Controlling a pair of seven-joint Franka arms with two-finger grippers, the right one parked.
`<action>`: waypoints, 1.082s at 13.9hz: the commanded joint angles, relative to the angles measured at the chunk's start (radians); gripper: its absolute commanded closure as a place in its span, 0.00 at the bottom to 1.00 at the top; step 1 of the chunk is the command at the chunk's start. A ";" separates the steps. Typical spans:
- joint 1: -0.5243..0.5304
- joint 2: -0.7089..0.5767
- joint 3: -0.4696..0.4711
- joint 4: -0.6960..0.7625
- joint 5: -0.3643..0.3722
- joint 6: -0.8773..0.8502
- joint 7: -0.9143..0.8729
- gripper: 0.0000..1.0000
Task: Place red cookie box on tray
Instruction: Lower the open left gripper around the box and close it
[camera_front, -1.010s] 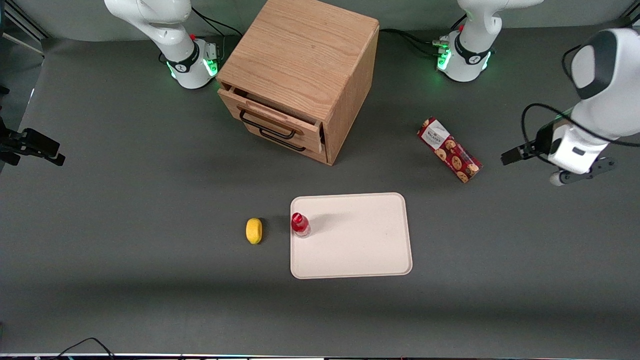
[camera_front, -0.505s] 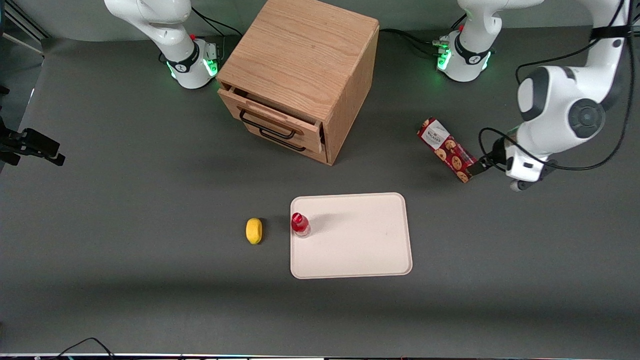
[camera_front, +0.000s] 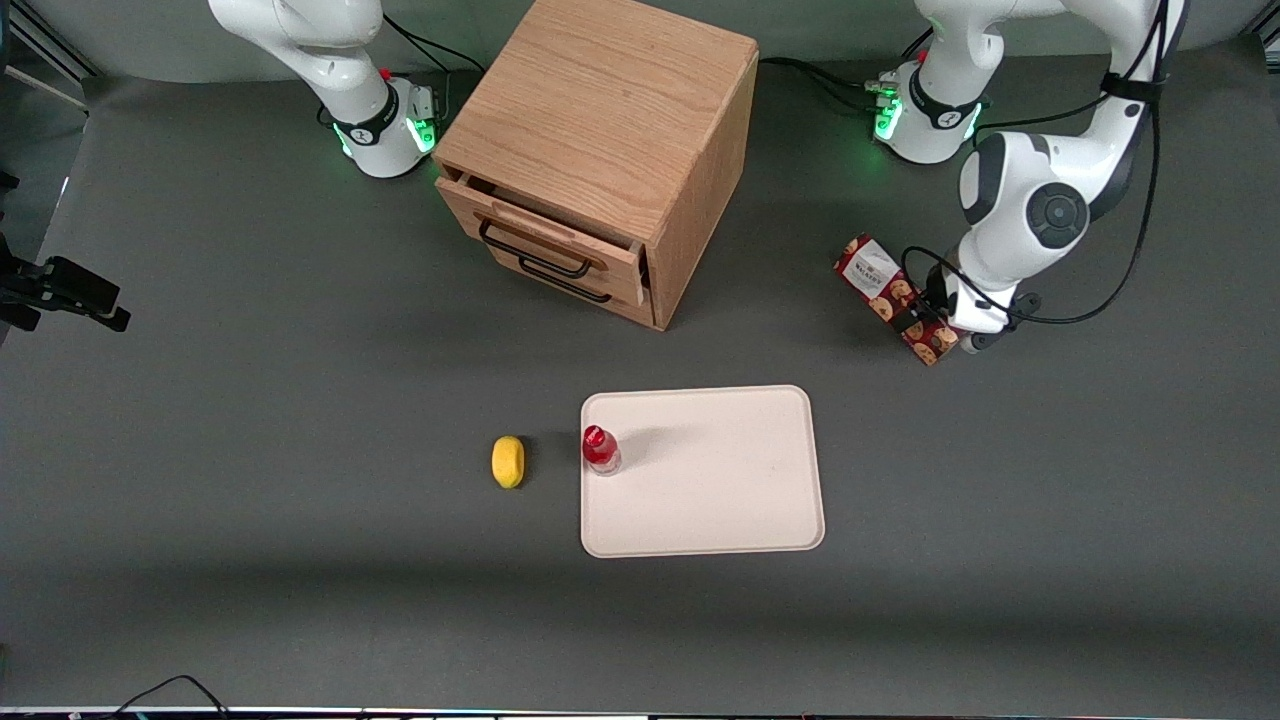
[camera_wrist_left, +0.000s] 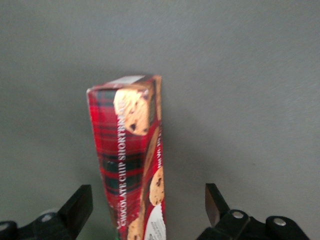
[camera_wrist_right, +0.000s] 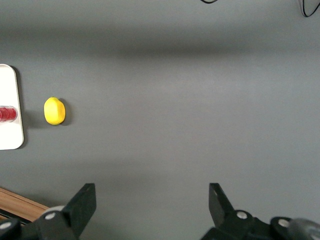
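Box (camera_front: 895, 298) (camera_wrist_left: 134, 160): dark-red tartan carton printed with cookies, lying flat on the grey table (camera_front: 250, 400), white-label end pointing toward the arm bases, well apart from the tray and farther from the front camera than it. Gripper (camera_front: 935, 322) (camera_wrist_left: 148, 205): hovering over the box's cookie-printed end, jaws standing wide, one finger (camera_wrist_left: 77, 207) on each side of the carton with clear gaps, not touching it. Tray (camera_front: 720, 500) (camera_wrist_right: 9, 107): cream, lying flat nearer the front camera, its rim clear of the box. Bottle (camera_front: 600, 449) (camera_wrist_right: 7, 114): small, red-capped, standing upright on the tray by the edge toward the parked arm's end. Lemon (camera_front: 508, 462) (camera_wrist_right: 54, 111): yellow, lying on the table just beside that tray edge. Cabinet (camera_front: 600, 150): wooden, standing between the arm bases, its upper drawer (camera_front: 540, 235) sitting slightly open.
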 joint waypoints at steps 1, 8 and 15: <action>-0.001 -0.009 -0.006 -0.036 -0.010 0.028 -0.018 0.00; -0.002 0.052 -0.006 -0.047 -0.010 0.082 -0.021 0.90; -0.001 0.051 -0.012 0.013 -0.009 0.001 0.042 1.00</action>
